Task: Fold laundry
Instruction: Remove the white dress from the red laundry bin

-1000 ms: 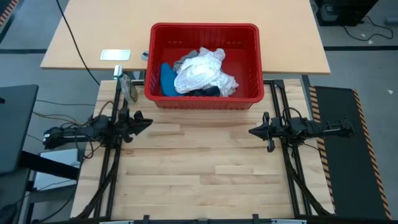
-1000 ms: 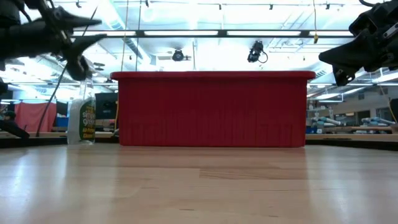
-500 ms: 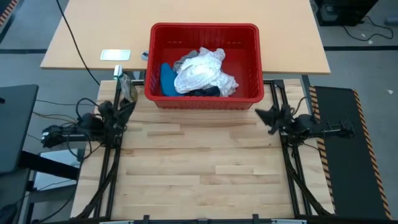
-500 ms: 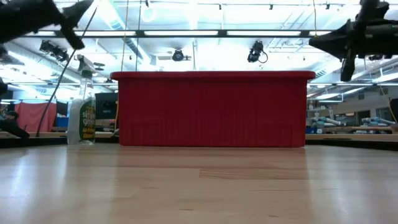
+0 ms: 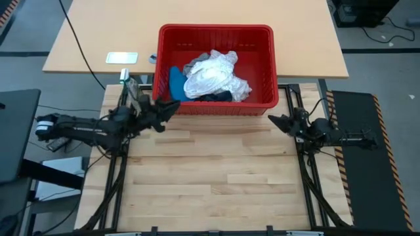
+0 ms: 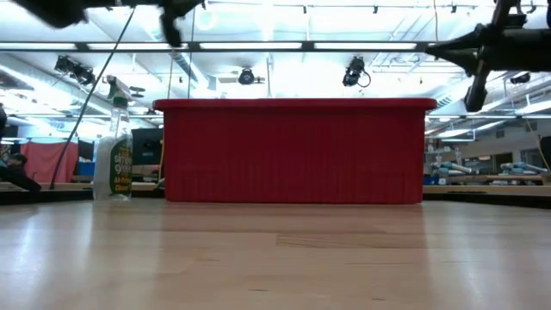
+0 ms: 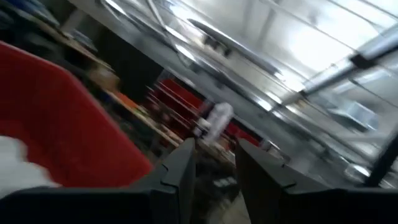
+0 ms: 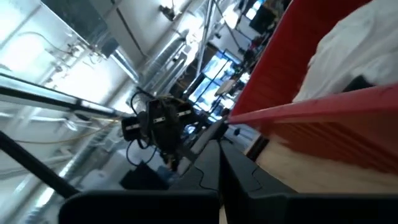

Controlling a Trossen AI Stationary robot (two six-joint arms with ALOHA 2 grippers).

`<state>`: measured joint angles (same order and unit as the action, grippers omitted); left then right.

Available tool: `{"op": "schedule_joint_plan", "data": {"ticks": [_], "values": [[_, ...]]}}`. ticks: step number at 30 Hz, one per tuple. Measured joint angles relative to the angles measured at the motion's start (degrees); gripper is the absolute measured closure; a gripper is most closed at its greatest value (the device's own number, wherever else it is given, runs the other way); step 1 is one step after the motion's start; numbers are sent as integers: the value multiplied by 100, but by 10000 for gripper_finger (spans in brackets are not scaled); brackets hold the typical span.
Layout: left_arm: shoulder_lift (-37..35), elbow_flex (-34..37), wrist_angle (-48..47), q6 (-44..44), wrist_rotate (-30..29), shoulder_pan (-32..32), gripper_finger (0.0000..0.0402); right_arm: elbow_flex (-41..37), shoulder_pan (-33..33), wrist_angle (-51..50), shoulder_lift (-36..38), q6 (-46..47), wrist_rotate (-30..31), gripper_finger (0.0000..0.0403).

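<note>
The wooden table [image 5: 210, 190] carries a red basket [image 5: 216, 103] at its far edge, centred between the two arms. All the laundry is held inside the basket: a white lacy garment [image 5: 209, 77] is heaped on top in the middle, a bright blue garment [image 5: 176, 84] lies against the basket's left wall, and a dark navy garment [image 5: 216, 97] shows beneath the white one at the near wall. The grey piece is not clearly made out. No garment is yet laid on the table.

The left gripper [image 5: 169, 108] is raised near the basket's near left corner, its jaws partly open and empty. The right gripper [image 5: 274, 120] is raised at the basket's near right corner, its jaws closed on nothing.

The step in hand is judged to be the reach into the basket. The rim should be cleared from above, and the topmost white garment should be pinched alone, so that the pieces beneath are not dragged out with it.
</note>
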<state>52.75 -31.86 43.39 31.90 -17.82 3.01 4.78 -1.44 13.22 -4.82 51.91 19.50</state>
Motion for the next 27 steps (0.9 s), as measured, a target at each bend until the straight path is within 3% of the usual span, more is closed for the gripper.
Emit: {"op": "schedule_joint_plan", "data": {"ticks": [9,12,16,19,21,23,27], "values": [[902,-1405,50,-819,-11,41,285,964,-522,44,-993,370,-430,395],[988,-1769,-6,-937,-9,39,285,1483,-660,135,-1434,-15,-138,394],[993,-1998,-259,-1995,-9,99,285,2224,-871,-37,-2076,-895,492,394],[986,-2112,-474,-2146,-544,283,285,2768,-1100,-413,-2662,-1365,909,394],[984,-2246,-1122,-1732,-1014,544,285,3101,-1300,-694,-3138,-1531,841,394],[987,-2434,-2269,-1139,-1038,949,285,3468,-1527,-905,-3622,-1691,305,394],[1214,-2860,-4322,-389,-144,1787,285,4141,-1846,-1324,-4542,-1951,-720,394]]}}
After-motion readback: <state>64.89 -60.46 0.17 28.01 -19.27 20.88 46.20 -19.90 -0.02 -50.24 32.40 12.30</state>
